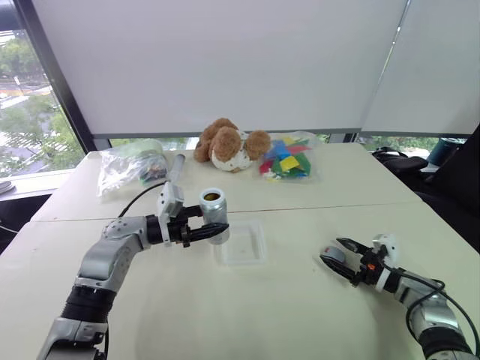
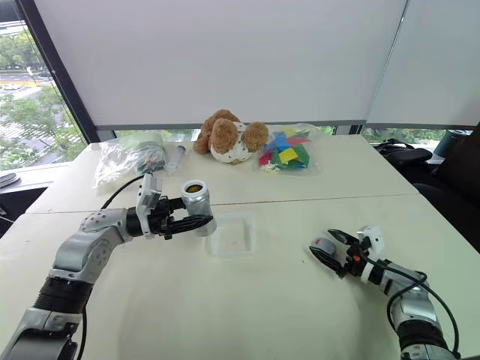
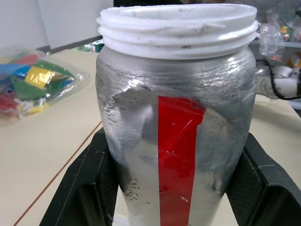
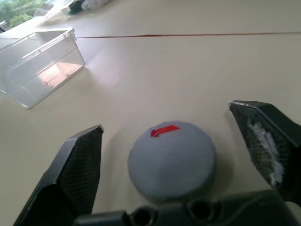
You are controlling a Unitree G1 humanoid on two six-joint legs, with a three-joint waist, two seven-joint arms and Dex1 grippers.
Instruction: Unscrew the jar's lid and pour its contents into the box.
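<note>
Lower right of the head view: the right gripper (image 1: pixel 343 253) stands spread, the lid (image 4: pixel 172 159) set flat on the desk (image 1: pixel 300 322) between its fingers, so parked clear. Centre-left: the jar (image 1: pixel 213 213) is clamped upright in the left gripper (image 1: pixel 215 232) just beside the box (image 1: pixel 241 242), ready for tipping. The contents (image 1: pixel 212 197) are seen from above; the left wrist view gives bare threads and red stripe.

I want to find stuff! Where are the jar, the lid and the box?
jar (image 1: pixel 213 214), left eye view, on its silver side below the open mouth.
lid (image 4: pixel 172 159), right wrist view, middle of its flat grey top.
box (image 1: pixel 243 244), left eye view, on its clear floor.
</note>
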